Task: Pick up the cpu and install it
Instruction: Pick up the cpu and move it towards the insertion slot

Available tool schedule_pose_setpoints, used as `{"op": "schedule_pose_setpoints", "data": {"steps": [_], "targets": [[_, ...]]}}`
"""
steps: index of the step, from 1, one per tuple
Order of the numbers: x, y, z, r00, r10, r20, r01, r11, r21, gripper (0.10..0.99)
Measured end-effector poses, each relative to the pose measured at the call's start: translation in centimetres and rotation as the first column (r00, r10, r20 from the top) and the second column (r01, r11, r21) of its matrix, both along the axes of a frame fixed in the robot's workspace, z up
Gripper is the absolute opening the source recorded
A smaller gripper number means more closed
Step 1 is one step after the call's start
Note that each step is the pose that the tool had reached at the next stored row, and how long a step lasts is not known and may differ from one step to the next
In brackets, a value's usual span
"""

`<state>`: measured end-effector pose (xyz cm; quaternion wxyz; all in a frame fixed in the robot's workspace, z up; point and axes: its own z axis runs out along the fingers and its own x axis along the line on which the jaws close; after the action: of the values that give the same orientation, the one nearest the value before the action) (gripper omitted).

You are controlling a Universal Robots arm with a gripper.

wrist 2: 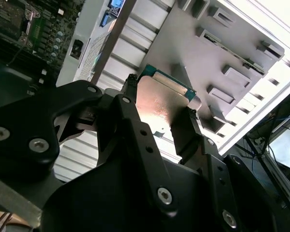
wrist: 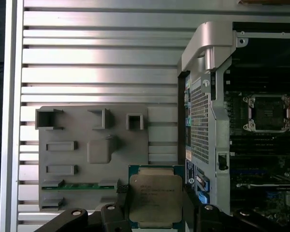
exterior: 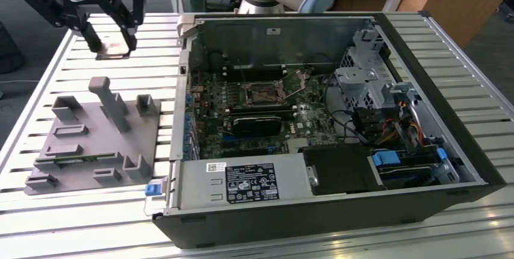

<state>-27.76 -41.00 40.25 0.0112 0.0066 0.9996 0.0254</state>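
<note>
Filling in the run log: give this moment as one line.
end effector: shut on silvery square metal-topped cpu | where: aloft over slatted metal table, near grey plastic tray | black motherboard socket: empty

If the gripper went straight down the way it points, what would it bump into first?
Probably the slatted metal table close beside the grey tray, maybe the tray's edge; depth is unclear. The cpu held in the gripper would touch first.
</note>
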Motion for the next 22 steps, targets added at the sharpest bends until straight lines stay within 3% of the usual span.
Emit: {"op": "schedule_pose_setpoints", "data": {"steps": [22], "targets": [[2.26,0.00,0.00,1.0000,0.000,0.0000,0.000,1.0000,0.000,0.533]]}}
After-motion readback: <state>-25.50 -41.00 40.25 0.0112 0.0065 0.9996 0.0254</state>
